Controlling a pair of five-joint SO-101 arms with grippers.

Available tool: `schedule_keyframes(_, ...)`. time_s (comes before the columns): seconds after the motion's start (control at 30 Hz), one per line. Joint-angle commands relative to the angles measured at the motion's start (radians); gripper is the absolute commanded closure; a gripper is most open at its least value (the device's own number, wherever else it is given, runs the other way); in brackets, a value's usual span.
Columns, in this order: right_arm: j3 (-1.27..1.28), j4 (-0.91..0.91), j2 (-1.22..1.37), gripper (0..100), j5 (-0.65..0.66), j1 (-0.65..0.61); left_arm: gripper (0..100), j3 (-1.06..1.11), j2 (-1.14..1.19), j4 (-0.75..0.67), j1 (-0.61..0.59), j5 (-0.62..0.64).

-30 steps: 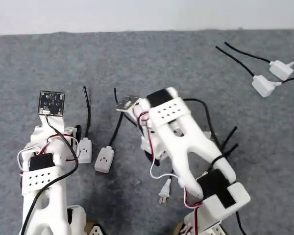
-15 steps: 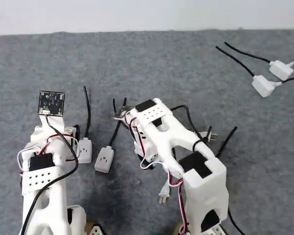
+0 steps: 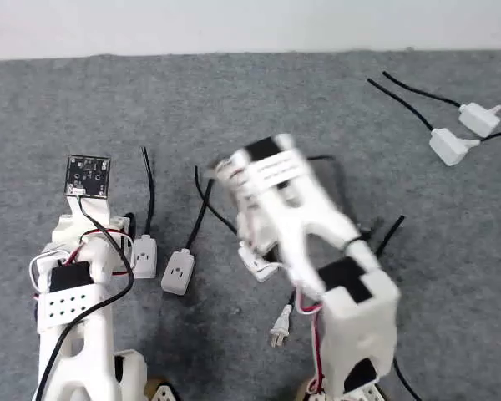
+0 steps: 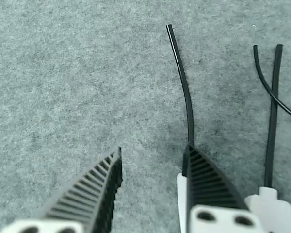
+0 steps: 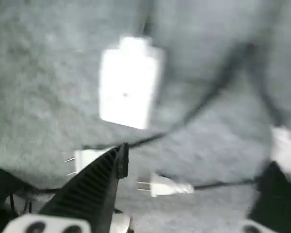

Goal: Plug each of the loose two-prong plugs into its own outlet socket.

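On the grey carpet point(image 3: 317, 100), the right gripper point(image 5: 196, 158) hung with jaws spread wide above a white outlet socket point(image 5: 129, 82) and a loose plug point(image 5: 165, 185). The left gripper point(image 4: 153, 148), jaws likewise apart and empty, sat just beside another socket point(image 3: 144, 256).

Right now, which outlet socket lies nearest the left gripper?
The socket right at the left gripper's finger; the neighbouring socket lies beyond it, and the far pair sits far off.

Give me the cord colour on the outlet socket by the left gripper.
Black cord on a white outlet socket; clearest in the left wrist view.
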Motion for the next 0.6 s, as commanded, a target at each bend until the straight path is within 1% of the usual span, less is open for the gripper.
schedule_keyframes(0.0, -0.044, 0.048, -0.136, 48.4, 0.040, 0.150, 80, -0.007, -0.006, -0.023, -0.005, 0.005)
schedule_keyframes(0.1, 0.005, 0.047, -0.174, 48.2, 0.124, 0.271, 80, -0.007, -0.006, -0.023, -0.005, 0.005)
schedule_keyframes(0.23, 0.084, 0.041, -0.154, 48.2, 0.232, 0.406, 80, -0.007, -0.006, -0.023, -0.003, 0.005)
schedule_keyframes(0.3, 0.118, 0.005, -0.120, 48.2, 0.288, 0.460, 80, -0.007, -0.006, -0.023, -0.003, 0.005)
schedule_keyframes(0.37, 0.138, -0.071, -0.065, 48.2, 0.341, 0.506, 80, -0.007, -0.006, -0.023, -0.003, 0.005)
schedule_keyframes(0.47, 0.140, -0.173, 0.056, 48.2, 0.414, 0.536, 80, -0.007, -0.006, -0.023, -0.003, 0.005)
schedule_keyframes(0.57, 0.098, -0.188, 0.177, 48.2, 0.468, 0.506, 80, -0.007, -0.006, -0.023, -0.003, 0.005)
